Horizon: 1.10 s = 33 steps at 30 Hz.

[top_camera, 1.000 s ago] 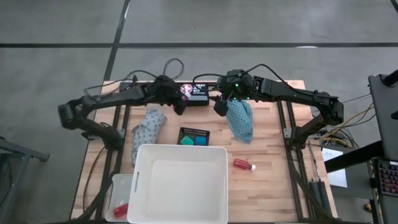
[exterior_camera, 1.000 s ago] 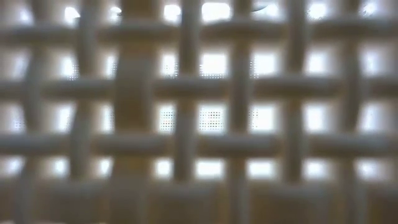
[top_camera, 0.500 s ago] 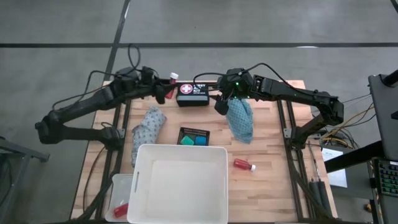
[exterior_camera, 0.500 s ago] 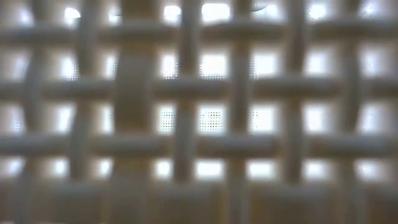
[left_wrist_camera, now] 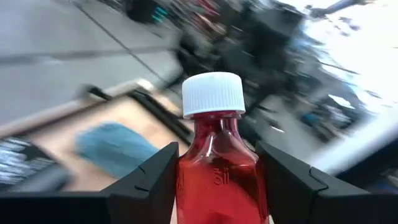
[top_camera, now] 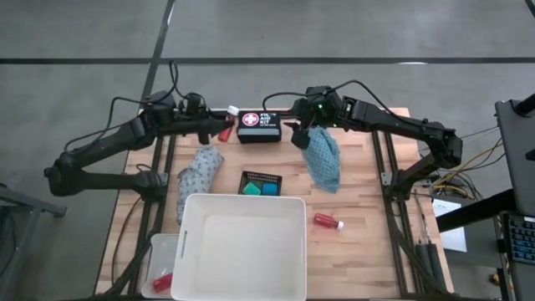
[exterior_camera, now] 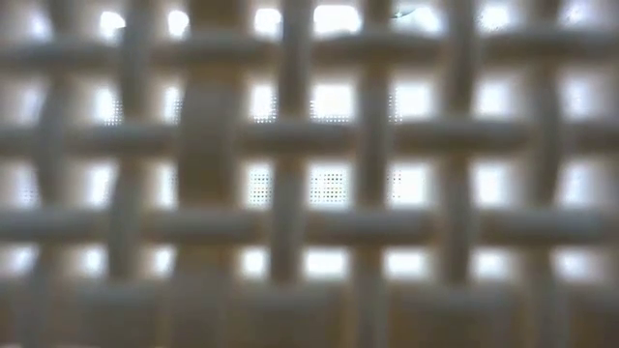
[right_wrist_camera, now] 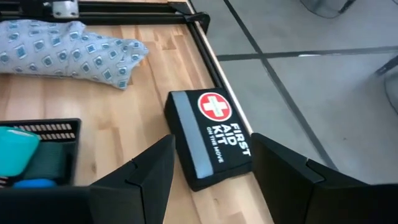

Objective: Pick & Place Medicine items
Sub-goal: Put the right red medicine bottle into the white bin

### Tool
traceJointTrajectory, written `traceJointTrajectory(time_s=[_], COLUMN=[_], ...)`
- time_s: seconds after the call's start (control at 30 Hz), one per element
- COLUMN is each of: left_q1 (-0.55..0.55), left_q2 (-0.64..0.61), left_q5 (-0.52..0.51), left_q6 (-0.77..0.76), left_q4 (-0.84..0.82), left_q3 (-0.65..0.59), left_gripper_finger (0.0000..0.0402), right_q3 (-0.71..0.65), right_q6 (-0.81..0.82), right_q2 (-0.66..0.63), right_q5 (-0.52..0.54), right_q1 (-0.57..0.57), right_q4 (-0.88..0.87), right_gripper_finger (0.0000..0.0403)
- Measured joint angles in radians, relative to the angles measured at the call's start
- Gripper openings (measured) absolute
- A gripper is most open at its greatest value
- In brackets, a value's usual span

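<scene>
High view: the left hand [top_camera: 219, 130] is seen at the desk's [top_camera: 368, 209] far left edge, pinching a red bottle [top_camera: 227, 130] whose white cap points to the back, with the first aid kit [top_camera: 258, 126] just beside it. In the left wrist view the bottle [left_wrist_camera: 216, 165] is shown clamped upright between the two fingers [left_wrist_camera: 149, 180], cap clear above them. The right hand [top_camera: 301, 135] is held at the kit's other side, over the top edge of the teal cloth [top_camera: 323, 159], which lies spread on the desk. From the right wrist view its fingers [right_wrist_camera: 152, 168] are seen spread apart with nothing between them, the kit [right_wrist_camera: 211, 137] lying just ahead. A grey patterned cloth [top_camera: 197, 174] is crumpled on the left of the desk. A black mesh tray [top_camera: 261, 183] sits between the two cloths, with teal and blue tubs [top_camera: 258, 191] inside it. The white bin [top_camera: 241, 247] fills the near middle of the desk, touching the tray's near edge. A second red bottle [top_camera: 328, 221] lies on its side to the right of the bin. A third [top_camera: 162, 282] rests in a small clear container [top_camera: 160, 263] at the bin's left corner. The low view is wholly blocked by a blurred white lattice [exterior_camera: 309, 184].
</scene>
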Motion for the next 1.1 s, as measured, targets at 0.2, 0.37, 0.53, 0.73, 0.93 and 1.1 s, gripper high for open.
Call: traceJointTrajectory(time_s=[0.2,0.37,0.53,0.73,0.93,1.1], left_q1=[-0.001,0.000,-0.001,-0.001,-0.001,-0.001], left_q2=[0.000,0.000,0.000,-0.015,-0.089,-0.173], left_q5=[0.271,0.358,0.394,0.470,0.418,0.268], left_q6=[-0.037,-0.021,0.080,0.072,0.070,0.050], left_q4=[0.084,0.095,0.050,-0.071,-0.162,-0.195], left_q3=[0.000,0.000,0.000,0.000,0.000,0.000], left_gripper_finger=[0.0194,0.0196,0.0197,0.0197,0.0196,0.0196], right_q3=[-0.001,-0.001,-0.020,-0.076,-0.162,-0.240], right_q6=[0.058,0.207,0.340,0.385,0.391,0.306], right_q2=[0.000,0.000,0.000,0.000,0.000,0.000], right_q5=[0.000,0.000,0.000,0.002,0.003,0.004], right_q1=[-0.028,-0.034,-0.033,-0.033,-0.033,-0.034], right_q4=[0.004,0.004,0.003,0.003,0.000,0.002], right_gripper_finger=[0.0203,0.0203,0.0203,0.0203,0.0203,0.0203])
